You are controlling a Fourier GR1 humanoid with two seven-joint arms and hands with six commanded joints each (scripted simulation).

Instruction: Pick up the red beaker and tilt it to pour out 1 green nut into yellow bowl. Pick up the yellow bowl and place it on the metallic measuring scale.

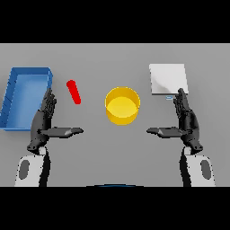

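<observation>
Red beaker (73,91) sits left of the table's (112,63) middle, about midway between far and near edges. It reads as a narrow red shape, slanted, top end toward the far left. Whether it stands or lies tipped, cannot tell. No green nut visible in or near it.

Yellow bowl (122,105) just right of the beaker, apart from it, close to the table's centre. Upright, mouth open to the view. Interior shows plain yellow; no nut seen inside.

Metallic measuring scale (168,79) toward the far right of the table, a pale square plate, well apart from the bowl. Nothing rests on it.

Blue tray (9,96) along the left edge of the table, walls raised, nothing seen in it.

Left hand (43,120) hovers over the near left part of the table, fingers straight and together pointing away, thumb stuck out toward the centre. Holds nothing; not touching the beaker, which lies beyond and to the right of the fingertips.

Right hand (187,120) mirrors it at the near right, fingers straight, thumb pointing inward, fingertips just over the scale's near edge. Holds nothing.

Progress, as judged: nothing done. Beaker ungrasped, no pour made, bowl off the scale. All steps are left: grasp beaker, tilt over bowl for one nut, then lift bowl and set it on the scale.
</observation>
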